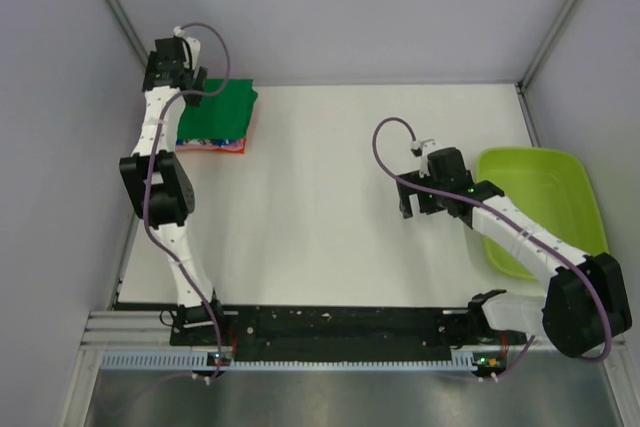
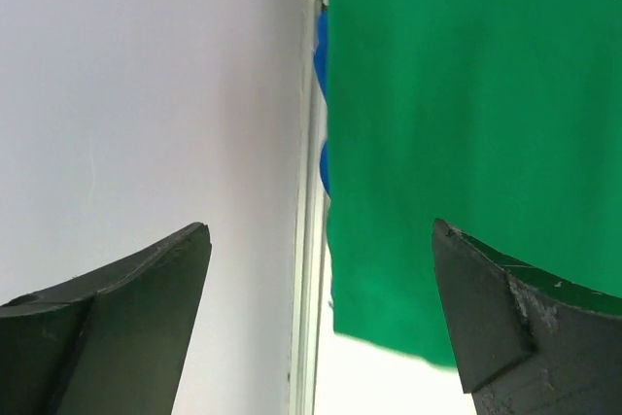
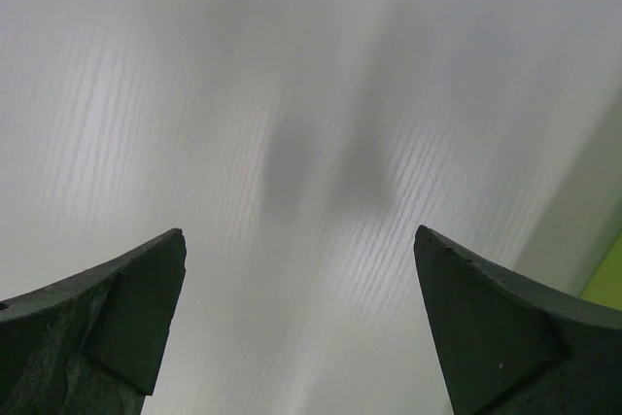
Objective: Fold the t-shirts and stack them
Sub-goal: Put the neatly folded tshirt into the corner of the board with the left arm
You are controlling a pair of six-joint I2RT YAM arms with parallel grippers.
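A folded stack of t-shirts lies at the table's far left corner. The bright green shirt (image 1: 222, 111) is on top, with a blue edge (image 1: 212, 138) and an orange-pink edge (image 1: 218, 147) showing beneath it. In the left wrist view the green shirt (image 2: 466, 143) fills the right side, with blue cloth (image 2: 320, 55) peeking out at its edge. My left gripper (image 1: 172, 69) is open and empty, raised above the stack's far left corner beside the wall. My right gripper (image 1: 418, 199) is open and empty over bare table, right of centre.
A lime-green plastic tub (image 1: 545, 207) sits at the table's right side, partly under my right arm. The grey side wall (image 2: 146, 94) and its metal rail (image 2: 309, 240) run close along the left of the stack. The white table (image 1: 330, 207) lies between the arms.
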